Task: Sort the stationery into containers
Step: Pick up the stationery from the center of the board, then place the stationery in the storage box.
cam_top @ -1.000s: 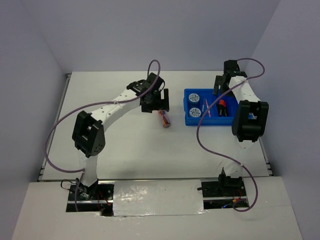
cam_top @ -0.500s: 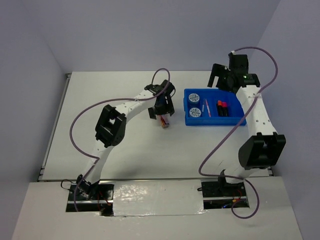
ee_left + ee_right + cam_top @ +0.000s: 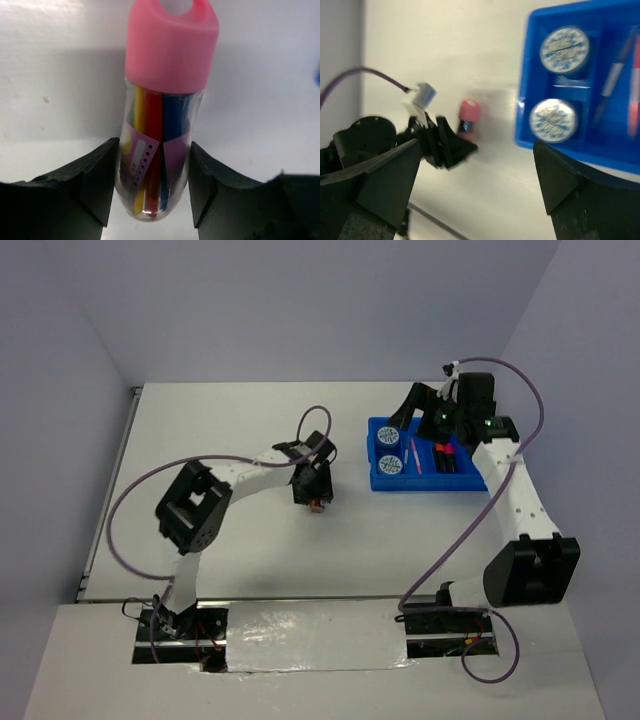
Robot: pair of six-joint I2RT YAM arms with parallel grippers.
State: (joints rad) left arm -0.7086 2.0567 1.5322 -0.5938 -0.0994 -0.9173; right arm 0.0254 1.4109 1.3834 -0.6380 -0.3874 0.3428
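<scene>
While the left gripper (image 3: 155,150) pinches the pink-capped tube (image 3: 162,100) narrowly, the right gripper (image 3: 476,150) hangs wide and empty.
Both left pads (image 3: 107,170) press the tube's clear sides near its bottom end, far from the pink cap (image 3: 172,45). The tube is already being moved over the white table (image 3: 260,100), mid-frame in the top view and well left of the blue tray (image 3: 425,486). That low hold on smooth round plastic is the risk, since the cap end may droop or the tube may squirt out on the way. The right arm hovers at the tray's left edge above the tape rolls (image 3: 565,50), where a delivery could bump it.
</scene>
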